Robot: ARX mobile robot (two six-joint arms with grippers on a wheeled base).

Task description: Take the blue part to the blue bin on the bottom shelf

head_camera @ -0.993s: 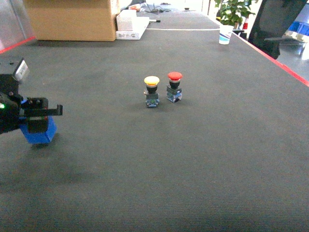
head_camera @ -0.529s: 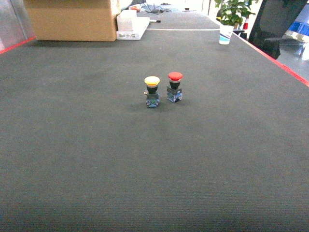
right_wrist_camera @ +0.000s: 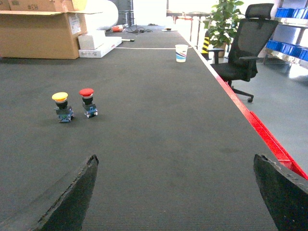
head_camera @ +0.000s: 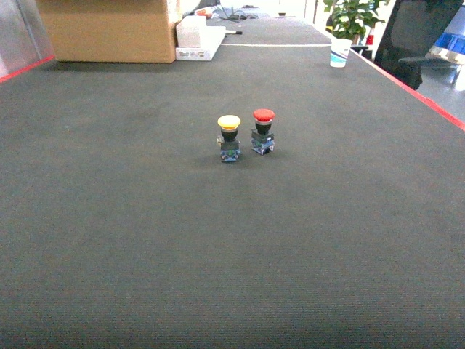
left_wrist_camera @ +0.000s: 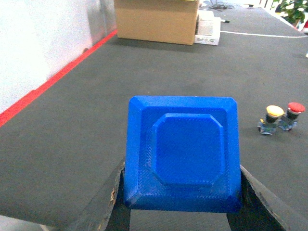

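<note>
The left end effector [left_wrist_camera: 180,211] is gripping the blue part [left_wrist_camera: 183,154] above the worktop [left_wrist_camera: 72,125]; the right end effector [right_wrist_camera: 175,192] is hanging wide open. I judge the carry is underway, needing a move toward the unseen bottom shelf.

A broad dark grey, finely ribbed mat-covered table [head_camera: 218,247] with a red edge stripe fills the frame. Near its centre stand a yellow-capped push button [head_camera: 229,137] and, just to its right, a red-capped push button [head_camera: 262,130]. At upper left sits a brown cardboard box [head_camera: 109,29] beside a white flat box [head_camera: 197,38]; a white paper cup [head_camera: 338,51] stands at upper right.
</note>
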